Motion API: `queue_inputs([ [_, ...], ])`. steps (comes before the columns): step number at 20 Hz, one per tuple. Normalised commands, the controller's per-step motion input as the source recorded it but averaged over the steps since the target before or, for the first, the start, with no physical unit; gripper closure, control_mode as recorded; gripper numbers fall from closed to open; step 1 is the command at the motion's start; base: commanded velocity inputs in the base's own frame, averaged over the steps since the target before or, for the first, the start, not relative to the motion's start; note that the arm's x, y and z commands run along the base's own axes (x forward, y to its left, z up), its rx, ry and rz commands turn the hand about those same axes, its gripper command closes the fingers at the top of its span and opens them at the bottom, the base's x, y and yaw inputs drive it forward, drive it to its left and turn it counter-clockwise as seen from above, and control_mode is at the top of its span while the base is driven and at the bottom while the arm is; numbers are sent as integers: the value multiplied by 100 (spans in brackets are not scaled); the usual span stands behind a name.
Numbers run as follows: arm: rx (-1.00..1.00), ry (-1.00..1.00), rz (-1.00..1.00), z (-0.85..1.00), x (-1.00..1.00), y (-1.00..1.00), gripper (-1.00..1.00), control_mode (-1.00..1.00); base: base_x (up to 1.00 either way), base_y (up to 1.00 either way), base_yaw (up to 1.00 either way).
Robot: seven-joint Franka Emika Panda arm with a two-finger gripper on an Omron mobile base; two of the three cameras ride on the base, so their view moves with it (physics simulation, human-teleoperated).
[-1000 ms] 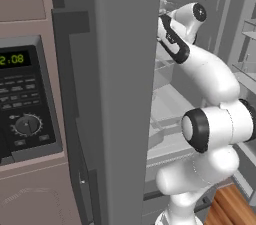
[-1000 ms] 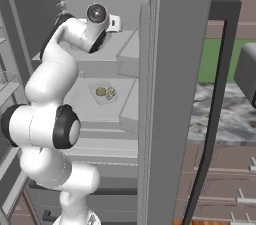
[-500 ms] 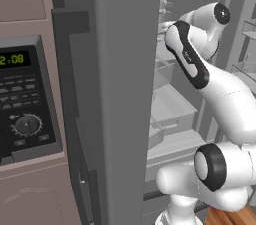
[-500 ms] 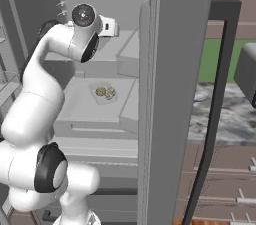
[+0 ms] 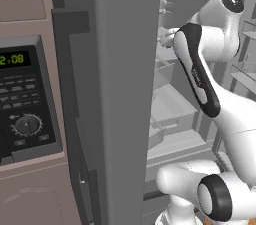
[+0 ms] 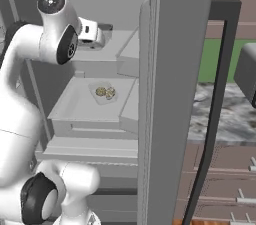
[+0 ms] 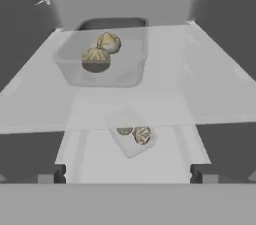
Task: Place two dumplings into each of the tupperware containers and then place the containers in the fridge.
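In the hand view one tupperware container [image 7: 102, 69] sits on an upper fridge shelf [image 7: 210, 94] with two dumplings [image 7: 109, 42] inside. Through the translucent shelf I see a second container [image 7: 131, 141] lower down, also holding two dumplings [image 7: 142, 135]. My gripper [image 7: 127, 176] is open and empty, a short way back from the upper container. The right base view shows the lower container [image 6: 105, 92] on a pale shelf, with my gripper [image 6: 100, 36] above it inside the open fridge [image 6: 180, 94].
The grey fridge door [image 5: 125, 94] stands open between the arm and the black built-in oven [image 5: 22, 104] with green digits. A dark vertical handle [image 6: 215, 109] and a marbled counter [image 6: 225, 114] lie to the right. Pale drawers [image 5: 172, 114] sit below the shelves.
The arm has folded, its elbow dropping, and the hand has drawn back a little from the upper shelf. The gripper has stayed open and empty.
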Motion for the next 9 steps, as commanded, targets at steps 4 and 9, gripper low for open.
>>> queue_inputs([
  [4,-2,18,0,-26,-100,0,-100,-100,0,0,0],
  [9,0,9,0,-90,-100,0,-100,-100,0,0,0],
])
